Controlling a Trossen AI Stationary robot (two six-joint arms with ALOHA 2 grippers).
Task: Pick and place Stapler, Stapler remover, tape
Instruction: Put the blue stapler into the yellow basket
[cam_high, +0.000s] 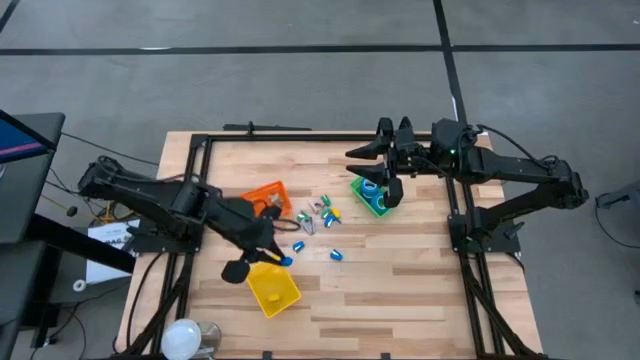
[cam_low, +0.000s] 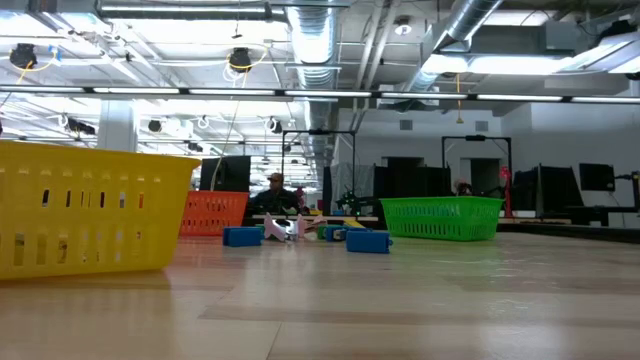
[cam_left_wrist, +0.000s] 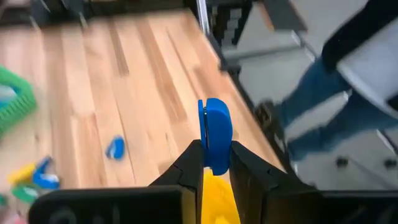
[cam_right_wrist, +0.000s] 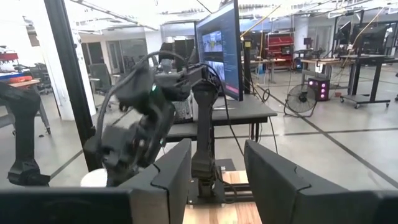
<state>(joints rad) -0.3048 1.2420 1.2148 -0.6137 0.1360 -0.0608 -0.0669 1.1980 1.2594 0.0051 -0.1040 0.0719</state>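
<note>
My left gripper (cam_high: 274, 257) hangs over the far rim of the yellow bin (cam_high: 272, 288) at the table's near left, shut on a small blue stapler. Two blue rolls of tape lie in the green bin (cam_high: 372, 197) at the far right. High above that bin my right gripper (cam_high: 371, 168) points level toward the table's left, open, with nothing between its fingers (cam_right_wrist: 214, 180). Small blue, green and yellow pieces (cam_high: 316, 214) lie at the table's middle. A grey stapler remover lies among them. My left gripper pinches the stapler between its two fingers, holding its lower part. The fingers slant down toward the table's near right. The stapler stands upright, lifted clear, above the yellow bin (cam_left_wrist: 215, 200).
An orange bin (cam_high: 268, 196) stands left of the middle, with small things in it. Two blue pieces (cam_high: 298, 245) (cam_high: 336, 254) lie on bare wood. A white round lamp (cam_high: 185, 338) sits at the near left corner. A person's legs (cam_left_wrist: 314, 109) show beyond the table's edge.
</note>
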